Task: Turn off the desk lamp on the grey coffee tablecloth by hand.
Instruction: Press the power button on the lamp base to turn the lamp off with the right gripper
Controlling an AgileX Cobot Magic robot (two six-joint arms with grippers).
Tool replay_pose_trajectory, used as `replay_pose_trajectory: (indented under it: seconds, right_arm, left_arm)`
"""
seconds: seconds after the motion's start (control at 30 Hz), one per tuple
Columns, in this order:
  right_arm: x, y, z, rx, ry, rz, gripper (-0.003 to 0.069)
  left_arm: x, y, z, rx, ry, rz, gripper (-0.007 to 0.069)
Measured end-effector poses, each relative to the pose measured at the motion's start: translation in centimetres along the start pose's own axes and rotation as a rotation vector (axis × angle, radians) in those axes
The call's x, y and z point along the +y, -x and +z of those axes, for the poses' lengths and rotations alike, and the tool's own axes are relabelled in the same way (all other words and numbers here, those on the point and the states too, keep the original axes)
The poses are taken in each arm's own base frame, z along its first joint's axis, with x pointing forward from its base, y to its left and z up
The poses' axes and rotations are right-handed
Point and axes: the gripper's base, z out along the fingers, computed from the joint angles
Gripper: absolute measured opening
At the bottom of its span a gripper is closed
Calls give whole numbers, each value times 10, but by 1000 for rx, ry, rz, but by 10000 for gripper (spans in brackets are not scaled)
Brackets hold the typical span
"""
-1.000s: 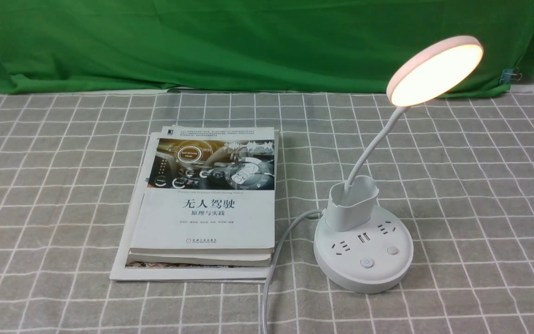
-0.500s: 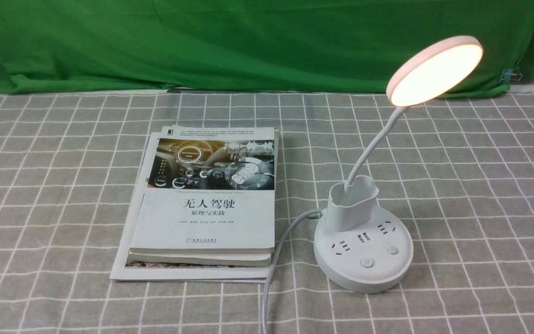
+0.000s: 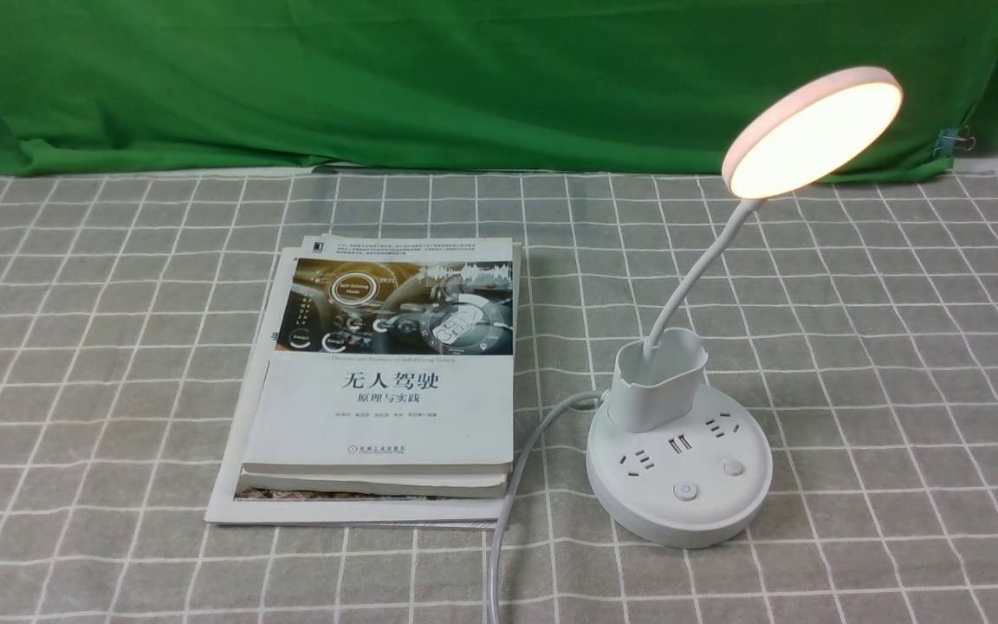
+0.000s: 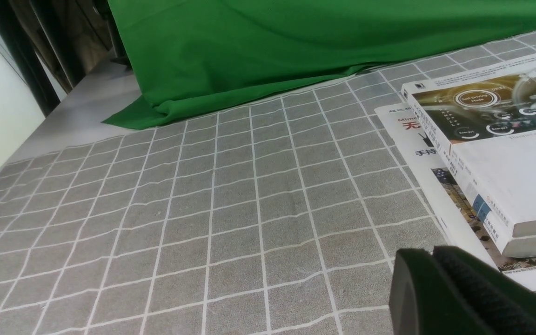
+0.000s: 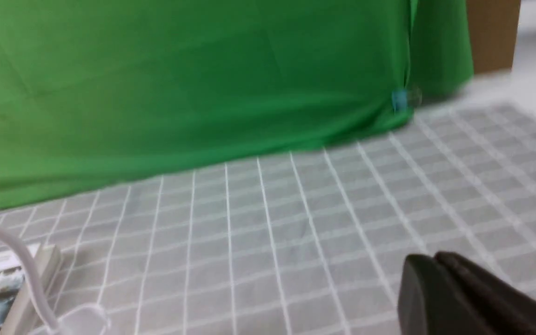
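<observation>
While your left gripper [image 4: 432,255] and right gripper [image 5: 428,259] each keep their jaws pressed together, the lit desk lamp [image 3: 657,399] stands on the grey coffee tablecloth [image 3: 915,433], apart from both pairs of jaws.

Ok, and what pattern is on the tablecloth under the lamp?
White grid on grey; the tablecloth shows best in the front view.

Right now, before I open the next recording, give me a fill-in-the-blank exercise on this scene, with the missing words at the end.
1. The backdrop cloth behind the table is coloured ____.
2. The lamp's round head is currently switched ____.
3. The lamp's base has two round ____ on top, one bearing a small power symbol.
4. From the robot's side, the books lie to the ____ of the lamp's base.

Missing words: green; on; buttons; left.
</observation>
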Motion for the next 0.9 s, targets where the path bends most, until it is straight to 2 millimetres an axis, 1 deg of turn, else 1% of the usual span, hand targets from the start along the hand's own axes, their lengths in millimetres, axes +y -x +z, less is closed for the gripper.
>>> replay_pose_trajectory:
  seconds: [0.03, 0.07, 0.1, 0.13, 0.23, 0.27, 0.3, 0.33, 0.5, 0.53, 0.57, 0.7, 0.77, 0.9]
  right_arm:
    - [0, 0, 0, 0, 1, 5, 60]
    - [1, -6, 7, 60, -1, 26, 65]
    - [1, -8, 9, 79, 0, 28, 66]
    - [3, -15, 16, 143, 8, 20, 66]
    - [12, -26, 30, 291, 36, -36, 73]
    - [13, -26, 31, 300, 41, -42, 75]
    - [18, -28, 38, 365, 47, -61, 74]
    - [18, -28, 39, 375, 49, -67, 73]
    - [38, -30, 70, 619, 81, -182, 62]
    - [39, -30, 71, 625, 82, -183, 62]
    - [44, -30, 79, 655, 91, -200, 62]
    - [58, -32, 94, 692, 124, -238, 62]
    - [61, -33, 97, 698, 133, -247, 62]
    - [76, -34, 107, 766, 172, -314, 62]
  left_arm:
    - [0, 0, 0, 0, 0, 0, 19]
    - [0, 0, 0, 0, 0, 0, 19]
    - [0, 0, 0, 0, 0, 0, 19]
    - [0, 0, 0, 0, 0, 0, 19]
    - [0, 0, 0, 0, 0, 0, 19]
    - [0, 0, 0, 0, 0, 0, 19]
    - [0, 0, 0, 0, 0, 0, 19]
    - [0, 0, 0, 0, 0, 0, 19]
    - [0, 0, 0, 0, 0, 0, 19]
    - [0, 0, 0, 0, 0, 0, 19]
    - [0, 0, 0, 0, 0, 0, 19]
    - [0, 0, 0, 0, 0, 0, 19]
    - [0, 0, 0, 0, 0, 0, 19]
    - [0, 0, 0, 0, 0, 0, 19]
